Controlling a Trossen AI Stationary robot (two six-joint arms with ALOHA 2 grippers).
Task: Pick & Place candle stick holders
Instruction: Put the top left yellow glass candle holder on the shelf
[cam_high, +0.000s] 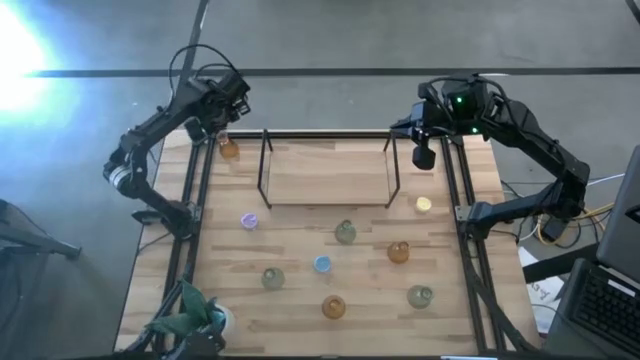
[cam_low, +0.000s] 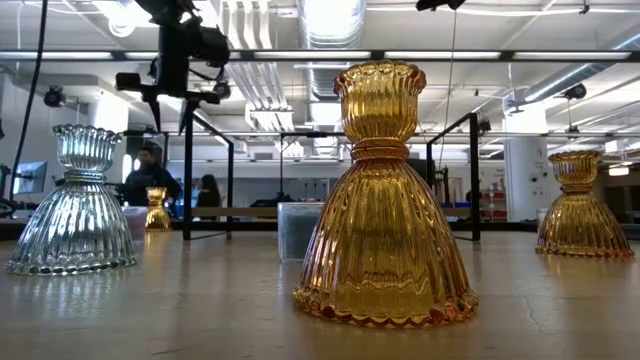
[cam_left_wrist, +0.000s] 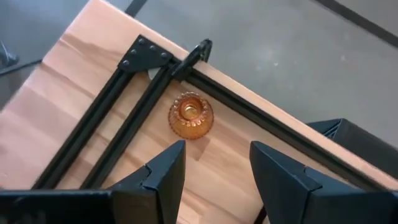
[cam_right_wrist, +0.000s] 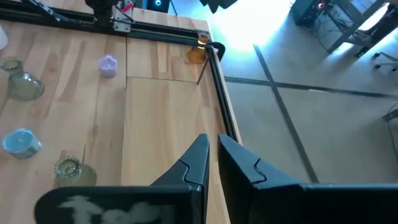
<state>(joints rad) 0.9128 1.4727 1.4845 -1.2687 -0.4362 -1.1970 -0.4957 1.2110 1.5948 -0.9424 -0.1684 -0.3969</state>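
Note:
A low round amber holder (cam_high: 229, 149) stands on its base in the table's far left corner, beside the black frame. My left gripper (cam_high: 222, 133) hangs above it, open and empty; in the left wrist view (cam_left_wrist: 214, 149) its two fingers frame the holder (cam_left_wrist: 191, 116) from above without touching it. My right gripper (cam_high: 423, 156) is shut and empty, in the air at the far right (cam_right_wrist: 213, 158). Several other holders stand on the near half: purple (cam_high: 249, 221), yellow (cam_high: 423, 204), blue (cam_high: 322, 264), grey-green (cam_high: 345, 233), amber (cam_high: 398, 252).
A black frame with a raised wooden shelf (cam_high: 327, 175) stands at the far middle. Black rails (cam_high: 190, 215) run along both sides of the table. A leafy plant in a white pot (cam_high: 192, 318) stands at the near left corner. A tall amber holder (cam_low: 385, 200) fills the low view.

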